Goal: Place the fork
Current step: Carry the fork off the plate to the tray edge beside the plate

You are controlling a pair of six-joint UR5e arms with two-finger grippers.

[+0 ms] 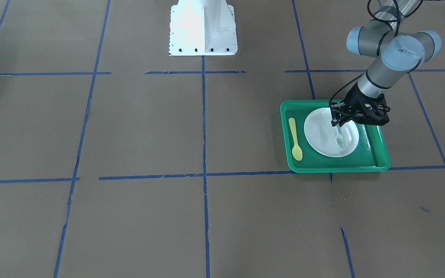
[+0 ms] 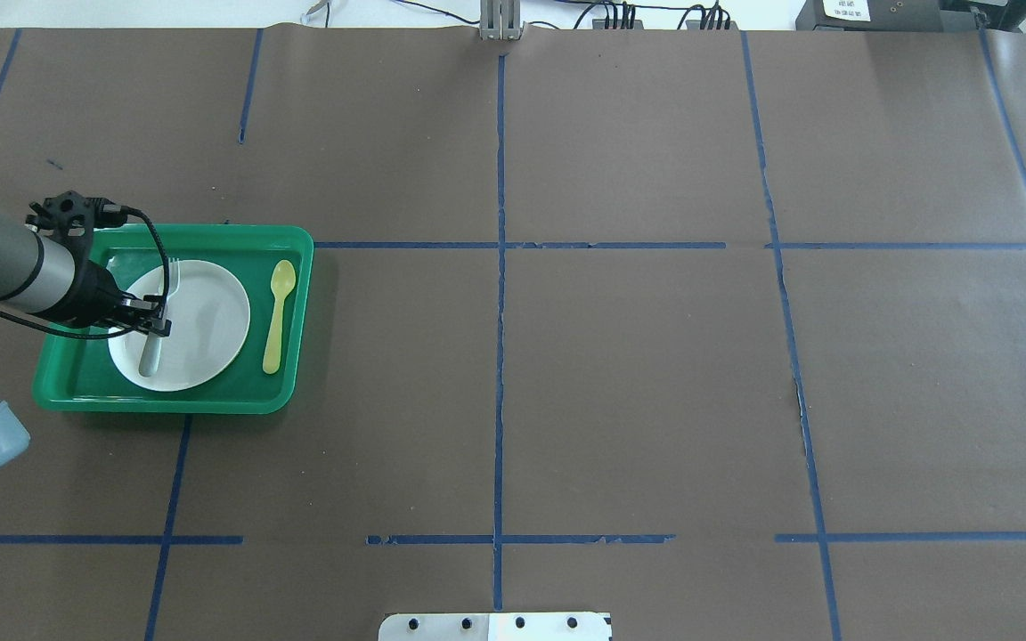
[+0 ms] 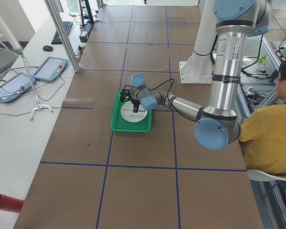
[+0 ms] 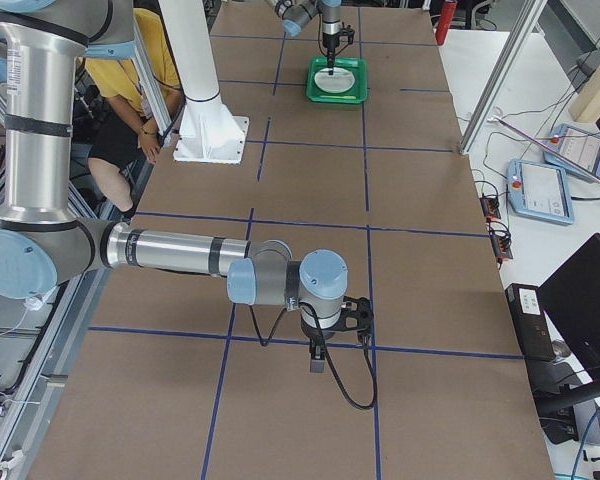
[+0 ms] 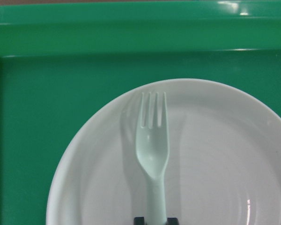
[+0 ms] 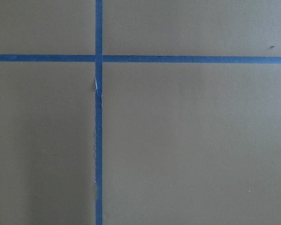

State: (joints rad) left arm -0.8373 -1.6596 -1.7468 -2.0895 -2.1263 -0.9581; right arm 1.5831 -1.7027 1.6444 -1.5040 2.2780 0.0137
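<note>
Pale fork (image 5: 152, 150), white plate (image 5: 215, 154), green tray (image 5: 61, 93), yellow spoon (image 1: 295, 139), brown table (image 1: 129, 127), blue lines (image 1: 204, 127).

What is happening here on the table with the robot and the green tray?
The left gripper is shut on the handle of a pale plastic fork and holds it over a white plate that sits in a green tray. The pictures do not show clearly whether the fork touches the plate. A yellow spoon lies in the tray beside the plate. The right gripper hangs over the brown table, far from the tray; whether it is open or shut cannot be told.
</note>
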